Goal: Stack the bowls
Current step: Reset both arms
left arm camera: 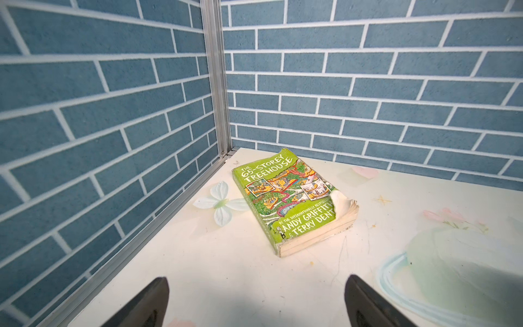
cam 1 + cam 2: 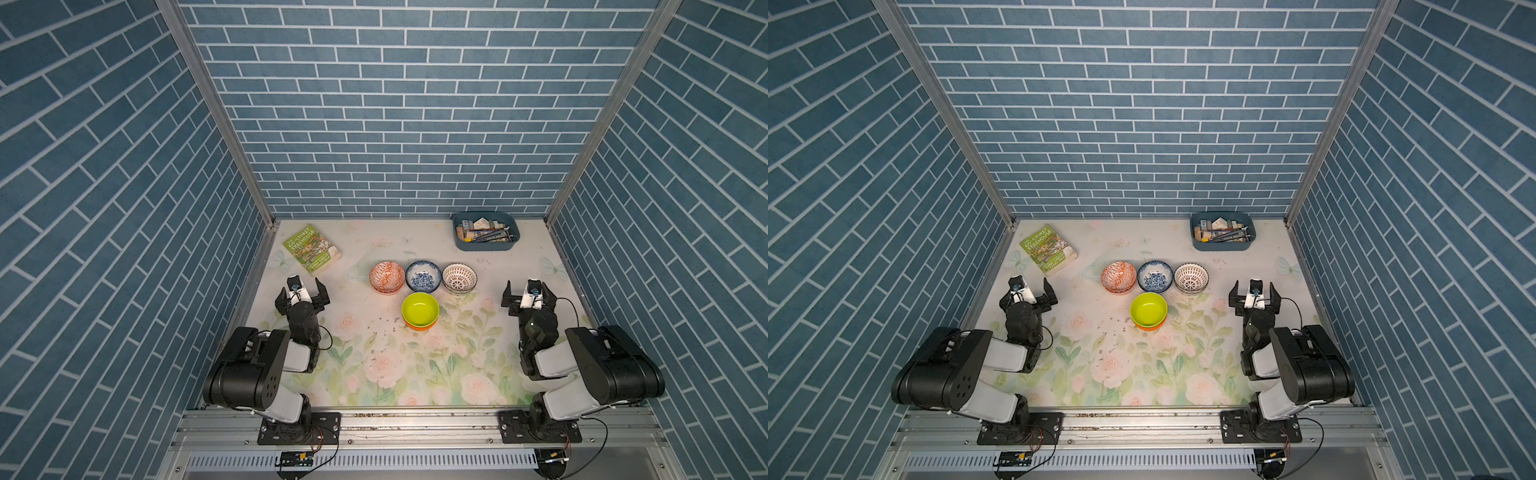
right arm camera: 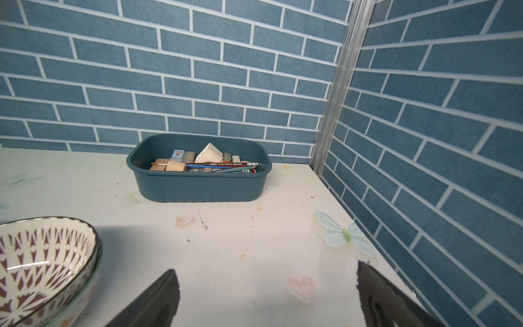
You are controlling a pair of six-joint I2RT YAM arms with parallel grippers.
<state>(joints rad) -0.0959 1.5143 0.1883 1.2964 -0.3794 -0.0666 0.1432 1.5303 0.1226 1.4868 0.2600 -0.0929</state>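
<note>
In the middle of the tabletop (image 2: 361, 245) the lime-green bowl (image 2: 420, 309) sits in the orange bowl (image 2: 419, 327). The three patterned bowls (image 2: 423, 276) stand in a row toward the far edge. Left and right jaws are released, empty.

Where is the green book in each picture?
Top view: the green book lies far back on the left, near the corner.
Top view: same spot, far back on the left.
Left wrist view: in the middle of the picture.
Right wrist view: not in it.
Shared landmark: the metal corner post just behind the book.
</note>
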